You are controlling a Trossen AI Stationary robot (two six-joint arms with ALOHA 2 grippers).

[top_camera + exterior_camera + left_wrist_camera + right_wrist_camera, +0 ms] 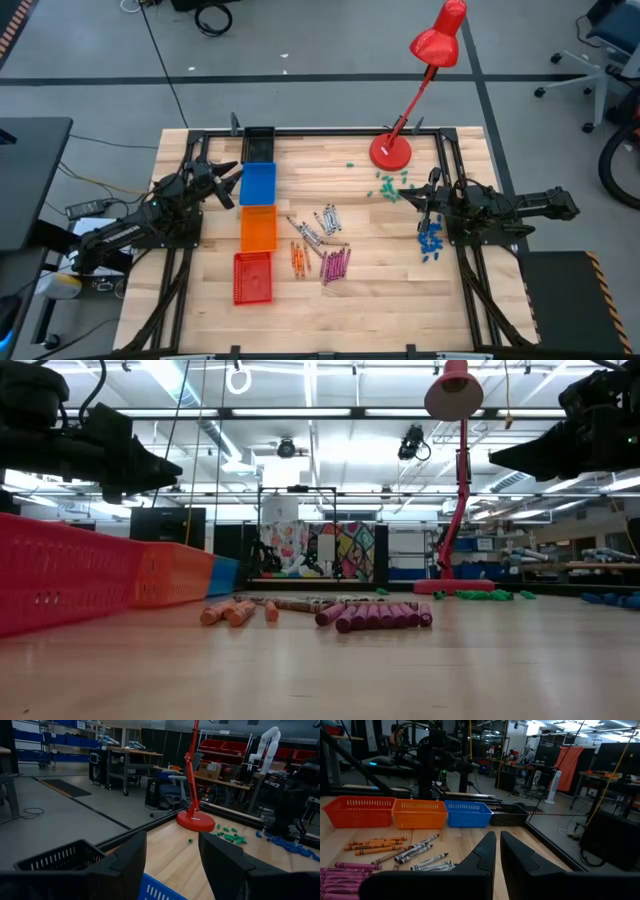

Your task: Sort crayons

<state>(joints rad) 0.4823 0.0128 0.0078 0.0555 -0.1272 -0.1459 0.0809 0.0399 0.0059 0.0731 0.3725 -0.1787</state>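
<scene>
The crayons [318, 245] lie in tight colour clusters mid-worktop [400, 300]. The left gripper [232, 178] hangs wide near the baskets [257, 225], the right gripper [408, 196] closed and empty; a grab could drag neighbouring crayons along.

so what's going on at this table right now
Nothing is being handled at this moment. The crayons lie loose in the middle of the table, in orange, pink and grey groups. A row of baskets, black, blue, orange and red, sits beside them. The left gripper hangs open over the blue basket, and the right gripper hangs shut near the red lamp. Neither holds anything.
</scene>
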